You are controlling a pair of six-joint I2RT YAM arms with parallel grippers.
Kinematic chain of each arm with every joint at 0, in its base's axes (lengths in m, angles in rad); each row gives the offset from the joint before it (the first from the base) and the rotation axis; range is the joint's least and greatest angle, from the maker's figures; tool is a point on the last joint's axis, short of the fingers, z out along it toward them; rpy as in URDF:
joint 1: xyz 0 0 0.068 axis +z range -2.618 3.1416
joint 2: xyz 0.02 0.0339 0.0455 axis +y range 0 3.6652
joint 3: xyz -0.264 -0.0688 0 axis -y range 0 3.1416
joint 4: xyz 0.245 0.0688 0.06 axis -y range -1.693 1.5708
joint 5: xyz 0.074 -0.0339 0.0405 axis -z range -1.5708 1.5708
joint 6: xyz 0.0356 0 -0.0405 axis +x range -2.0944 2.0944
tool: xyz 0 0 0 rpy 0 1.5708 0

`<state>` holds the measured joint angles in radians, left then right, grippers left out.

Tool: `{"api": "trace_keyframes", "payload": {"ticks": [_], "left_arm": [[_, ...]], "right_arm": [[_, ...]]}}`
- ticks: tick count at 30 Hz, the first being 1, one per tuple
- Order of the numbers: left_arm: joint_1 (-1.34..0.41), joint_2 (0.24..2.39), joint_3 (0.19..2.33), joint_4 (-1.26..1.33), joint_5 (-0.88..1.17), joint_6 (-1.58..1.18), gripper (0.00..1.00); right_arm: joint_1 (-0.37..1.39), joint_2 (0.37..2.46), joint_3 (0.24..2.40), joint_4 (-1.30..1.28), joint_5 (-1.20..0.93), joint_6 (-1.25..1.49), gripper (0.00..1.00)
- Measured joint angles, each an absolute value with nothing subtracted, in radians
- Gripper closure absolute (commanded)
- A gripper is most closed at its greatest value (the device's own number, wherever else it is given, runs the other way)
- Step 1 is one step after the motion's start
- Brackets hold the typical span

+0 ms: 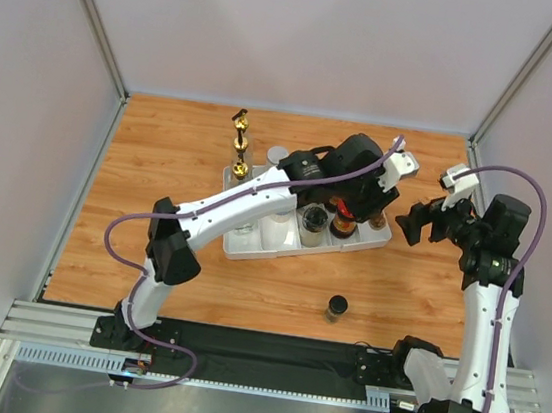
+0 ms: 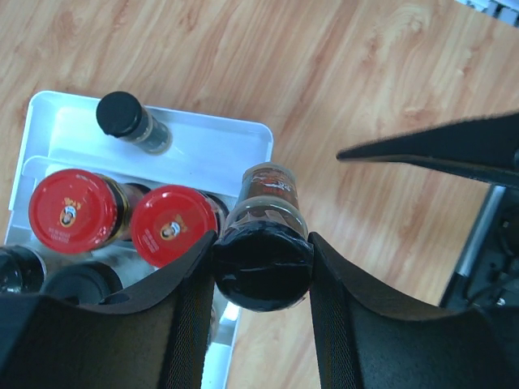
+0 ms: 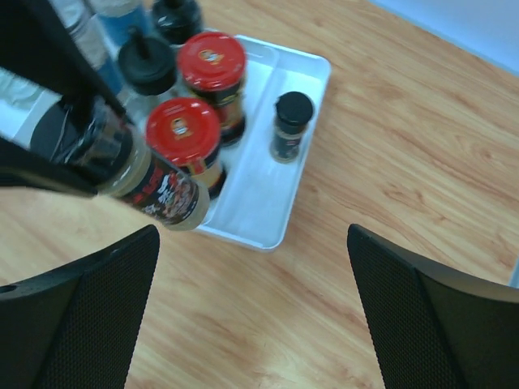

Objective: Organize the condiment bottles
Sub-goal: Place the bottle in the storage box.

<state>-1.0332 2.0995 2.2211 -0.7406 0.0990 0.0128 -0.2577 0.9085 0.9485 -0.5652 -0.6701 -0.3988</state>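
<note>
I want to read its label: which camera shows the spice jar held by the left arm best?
The right wrist view: the spice jar shows its side and label, tilted. The left wrist view shows mainly its black cap between the jaws. The top view hardly shows it beneath the left arm.
</note>
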Motion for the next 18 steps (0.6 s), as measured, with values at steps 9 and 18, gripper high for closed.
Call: {"api": "trace_keyframes", "payload": {"ticks": [9, 18], "left_arm": [[-1.034, 1.931, 2.151, -0.797, 0.145, -0.091, 0.91], [-1.034, 1.895, 2.096, -0.805, 0.184, -0.165, 0.91]], "right_arm": [[-0.268, 0.854, 0.932, -0.793, -1.089, -0.820, 0.00], [-0.165, 0.849, 0.899, -0.786, -1.167, -0.837, 0.04]]}}
